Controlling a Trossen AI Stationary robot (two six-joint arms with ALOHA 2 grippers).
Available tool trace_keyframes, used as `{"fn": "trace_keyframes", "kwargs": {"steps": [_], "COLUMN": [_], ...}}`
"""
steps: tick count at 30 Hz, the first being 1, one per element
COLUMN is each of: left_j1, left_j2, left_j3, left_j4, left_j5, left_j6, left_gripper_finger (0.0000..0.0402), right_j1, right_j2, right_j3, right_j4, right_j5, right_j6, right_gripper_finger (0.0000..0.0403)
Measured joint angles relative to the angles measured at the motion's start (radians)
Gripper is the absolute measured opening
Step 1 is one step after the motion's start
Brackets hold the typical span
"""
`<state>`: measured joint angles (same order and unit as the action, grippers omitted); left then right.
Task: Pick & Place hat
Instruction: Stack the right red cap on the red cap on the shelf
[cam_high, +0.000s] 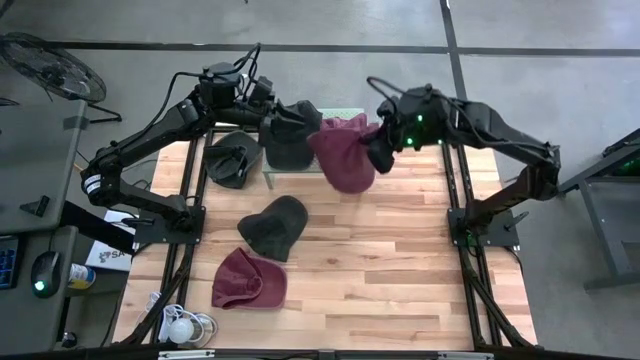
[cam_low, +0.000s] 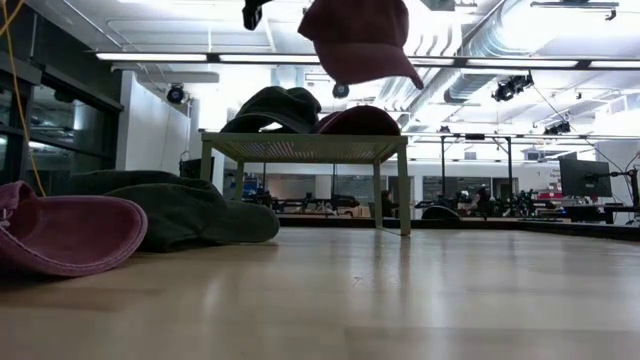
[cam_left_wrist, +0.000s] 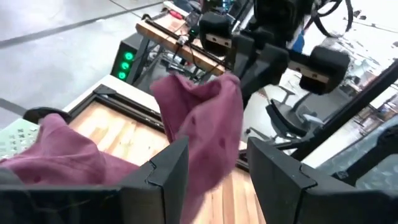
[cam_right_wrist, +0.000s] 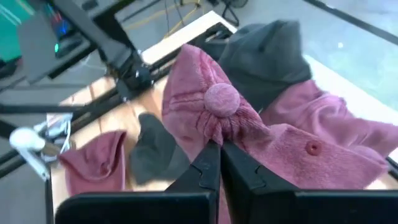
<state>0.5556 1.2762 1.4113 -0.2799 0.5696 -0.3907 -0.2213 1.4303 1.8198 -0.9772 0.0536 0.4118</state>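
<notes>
My right gripper (cam_high: 380, 148) is shut on a maroon cap (cam_high: 345, 155), held in the air beside the small green-topped stand (cam_low: 305, 148) at the far middle of the table. On the stand rest a dark cap (cam_low: 275, 108) and a second maroon cap (cam_low: 358, 120), each on its underside. My left gripper (cam_left_wrist: 217, 168) is open and hovers over the stand by the dark cap (cam_high: 290, 130), touching nothing I can see. The held cap (cam_left_wrist: 205, 118) shows beyond its fingers. My right gripper pinches the maroon cap's crown cloth (cam_right_wrist: 219, 134) between its two fingers, right beside the top button (cam_right_wrist: 222, 99). The cap is lifted clear of the table and the stand and hangs below the fingers (cam_low: 360, 40), its brim drooping.
More caps lie on the wooden table: a dark one (cam_high: 230, 160) left of the stand, a dark one (cam_high: 272, 225) in the middle, a maroon one (cam_high: 248, 280) nearer the front. A white object (cam_high: 182, 325) lies at the near-left corner. Bare wood (cam_high: 400, 270) on the right half.
</notes>
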Motion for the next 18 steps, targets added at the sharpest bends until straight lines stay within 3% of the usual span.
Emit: {"fn": "trace_keyframes", "kwargs": {"steps": [10,18], "left_j1": [0.0,0.0], "left_j2": [0.0,0.0], "left_j3": [0.0,0.0], "left_j4": [-0.001,-0.001], "left_j5": [-0.041,-0.064], "left_j6": [-0.002,-0.008], "left_gripper_finger": [0.016,0.016], "right_j1": [-0.165,-0.231], "right_j2": [0.011,0.058], "right_j3": [-0.002,-0.002], "right_j4": [0.069,0.085], "right_j5": [-0.106,-0.197], "right_j6": [0.001,-0.009], "right_gripper_finger": [0.0,0.0]}}
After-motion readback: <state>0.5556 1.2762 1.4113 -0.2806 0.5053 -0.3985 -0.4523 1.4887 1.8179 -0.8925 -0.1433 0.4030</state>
